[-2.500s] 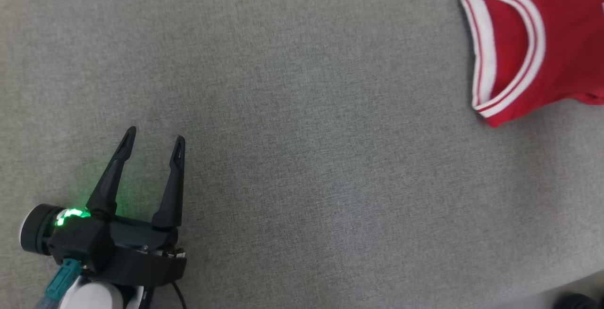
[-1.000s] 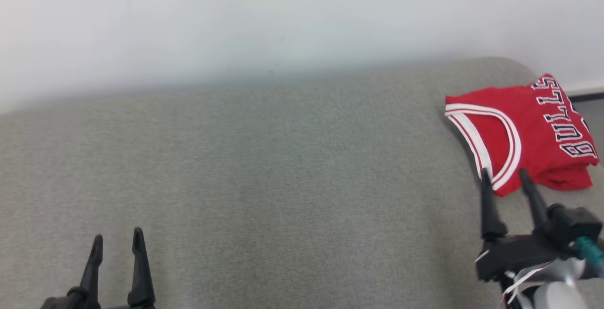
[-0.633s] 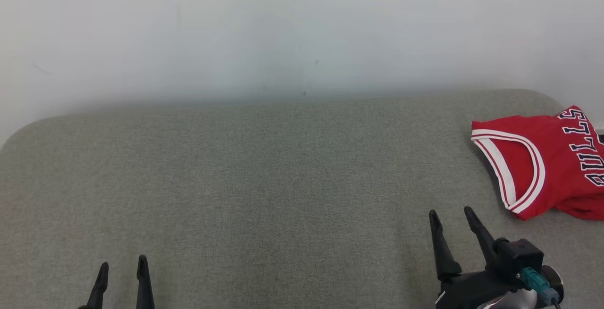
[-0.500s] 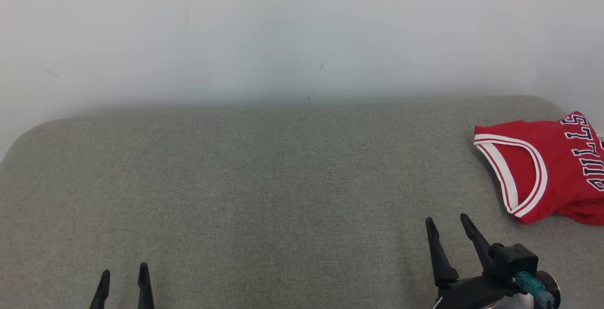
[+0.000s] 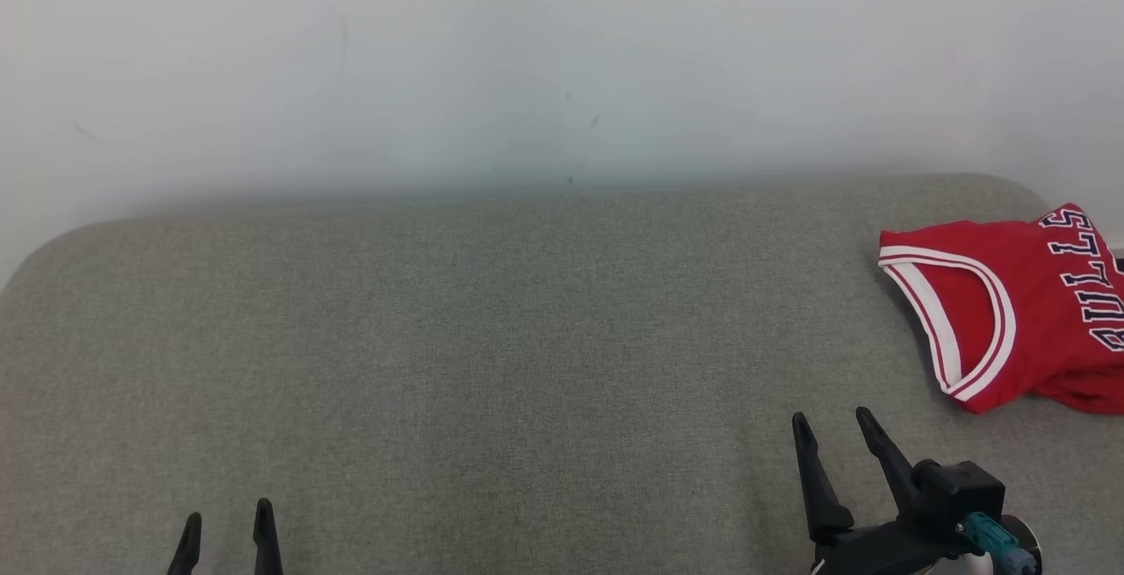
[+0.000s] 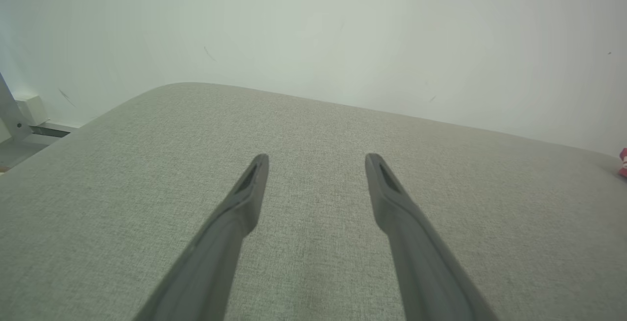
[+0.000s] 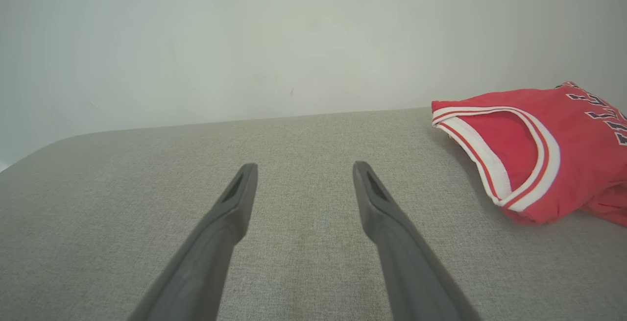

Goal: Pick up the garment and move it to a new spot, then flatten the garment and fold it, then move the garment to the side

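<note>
The garment is a red jersey with white trim and dark lettering, lying folded at the far right of the grey cushioned surface; the right wrist view has the garment at its right side. My right gripper stands open at the lower right, short of the jersey and to its left, with nothing between its fingers. My left gripper is open at the bottom left, far from the jersey, over bare fabric. In the left wrist view a sliver of the garment shows at the right edge.
A pale wall rises behind the surface. The surface's rounded left edge and right corner mark its limits. A floor-level fixture shows beyond the left edge in the left wrist view.
The head camera tilted up, bringing the wall into the picture. My right gripper came into view at the lower right and opened; the left gripper sank lower in the picture. The jersey stays put.
</note>
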Robot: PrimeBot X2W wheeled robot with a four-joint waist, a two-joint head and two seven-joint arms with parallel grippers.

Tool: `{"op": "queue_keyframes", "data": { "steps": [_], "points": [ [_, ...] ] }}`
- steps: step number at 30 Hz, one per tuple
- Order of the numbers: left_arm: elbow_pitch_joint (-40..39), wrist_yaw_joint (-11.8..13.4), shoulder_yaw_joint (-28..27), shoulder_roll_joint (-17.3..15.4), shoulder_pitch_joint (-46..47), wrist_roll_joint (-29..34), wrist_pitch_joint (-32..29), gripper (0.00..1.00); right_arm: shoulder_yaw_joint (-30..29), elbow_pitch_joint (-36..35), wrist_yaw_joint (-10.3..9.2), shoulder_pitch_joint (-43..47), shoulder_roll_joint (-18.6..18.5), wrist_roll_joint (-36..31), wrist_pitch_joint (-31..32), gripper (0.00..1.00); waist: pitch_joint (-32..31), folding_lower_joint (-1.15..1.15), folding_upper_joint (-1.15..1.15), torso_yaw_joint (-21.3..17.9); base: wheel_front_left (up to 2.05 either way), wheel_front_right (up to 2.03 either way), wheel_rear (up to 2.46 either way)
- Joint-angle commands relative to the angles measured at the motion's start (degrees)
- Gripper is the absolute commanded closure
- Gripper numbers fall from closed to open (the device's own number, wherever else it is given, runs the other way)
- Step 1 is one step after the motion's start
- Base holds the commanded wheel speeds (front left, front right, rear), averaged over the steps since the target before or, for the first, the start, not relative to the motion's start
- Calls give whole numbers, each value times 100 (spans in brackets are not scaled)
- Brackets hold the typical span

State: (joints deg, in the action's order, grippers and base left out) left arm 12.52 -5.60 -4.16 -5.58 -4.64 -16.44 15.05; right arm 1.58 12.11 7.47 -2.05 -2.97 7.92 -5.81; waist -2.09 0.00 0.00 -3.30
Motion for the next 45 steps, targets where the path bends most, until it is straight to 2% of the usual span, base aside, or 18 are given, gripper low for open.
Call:
{"op": "queue_keyframes", "data": {
  "steps": [1,16,17,22,45],
  "points": [
    [-16,-23,-28,30,12,57,19,0,10,-11,0,80,15,26,-4,0,13,0,0,-2,0,0,0],
    [28,-80,-62,105,52,176,19,0,118,157,0,-16,15,203,-38,0,48,0,0,-8,0,0,0],
    [10,-54,-38,99,11,105,0,100,110,169,0,-22,2,194,-25,100,48,0,0,-8,0,0,0],
    [235,-47,-25,158,2,50,-46,100,100,388,0,92,2,270,-6,100,48,0,0,-6,0,0,0],
    [124,-93,-182,190,251,-2182,-697,100,-69,333,1,-95,4,2662,318,100,79,0,0,56,0,0,0]
  ]
}}
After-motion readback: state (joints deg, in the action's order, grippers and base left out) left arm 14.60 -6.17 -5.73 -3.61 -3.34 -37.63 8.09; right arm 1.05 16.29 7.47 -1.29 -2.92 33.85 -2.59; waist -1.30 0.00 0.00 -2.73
